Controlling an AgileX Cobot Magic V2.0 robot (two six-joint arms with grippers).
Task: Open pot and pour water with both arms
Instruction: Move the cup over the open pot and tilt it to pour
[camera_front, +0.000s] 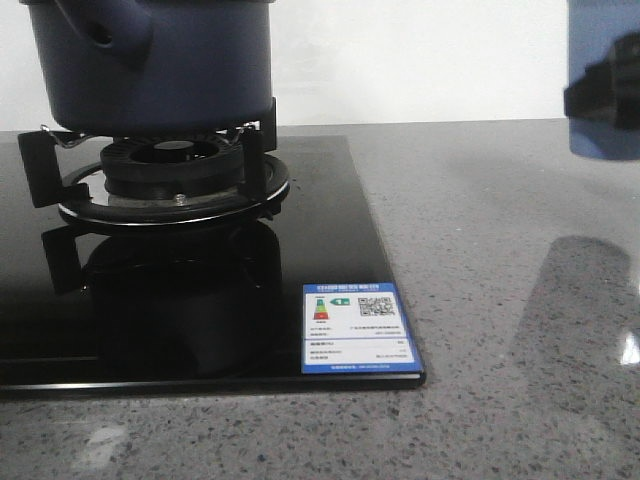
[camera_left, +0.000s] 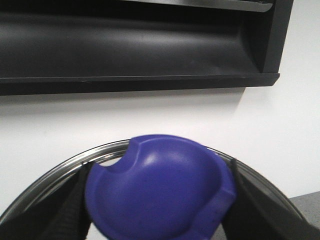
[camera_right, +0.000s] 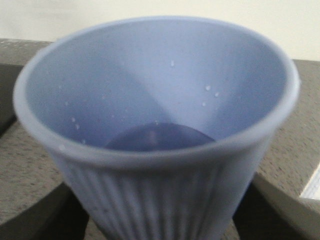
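The pot (camera_front: 150, 65) sits on the burner grate (camera_front: 165, 170) of a black glass hob (camera_front: 200, 310), at the far left of the front view, with its stubby holed handle (camera_front: 105, 25) pointing toward the camera; its upper part runs out of the picture. The left claw (camera_left: 157, 200) is closed on a rounded blue lid knob (camera_left: 157, 192), one dark finger (camera_left: 75, 205) pressed to each side of it, with a shiny metal rim (camera_left: 60, 170) curving just beyond the claw and a white wall with a dark slatted hood (camera_left: 135, 45) farther off. The right claw (camera_right: 160, 220) grips one light blue ribbed cup (camera_right: 157, 130), held upright, a little liquid at its bottom and droplets on its inner wall. In the front view the cup (camera_front: 603, 80) hangs well above the grey speckled counter (camera_front: 500, 220), against the right edge, well apart from the pot. Between the hob's right edge and the cup lies a broad stretch of bare counter. One energy label (camera_front: 357, 328) is stuck at the hob's near right corner. One pot, one cup, one burner are visible.
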